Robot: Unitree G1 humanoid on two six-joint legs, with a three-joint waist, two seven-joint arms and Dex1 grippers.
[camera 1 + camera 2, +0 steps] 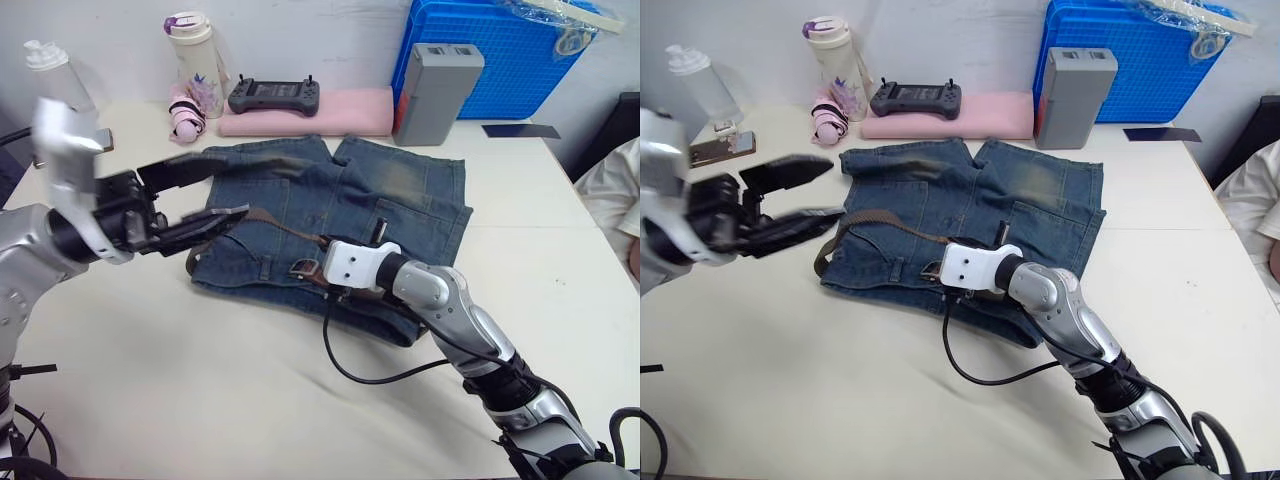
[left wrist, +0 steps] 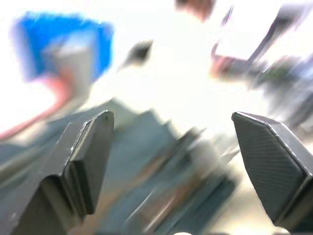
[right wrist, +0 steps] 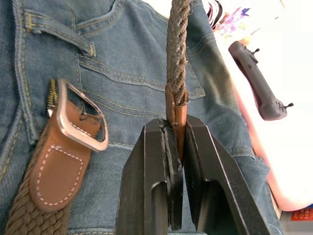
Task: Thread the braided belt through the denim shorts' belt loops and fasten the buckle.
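Belt (image 1: 285,229): one, lies across the waistband of one shorts (image 1: 400,200) on the table (image 1: 200,380), long axis left–right | buckle (image 3: 80,117): one, flat on denim | right gripper (image 3: 176,147): clamped on belt's leather tip | left gripper (image 1: 200,195): fingers apart, above shorts' left edge

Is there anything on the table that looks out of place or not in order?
Nothing is spilled or damaged. The braided belt is not yet fastened: the right hand pinches its leather tip on edge, apart from the open buckle, which lies flat on the denim shorts. The left hand is open above the shorts' edge.
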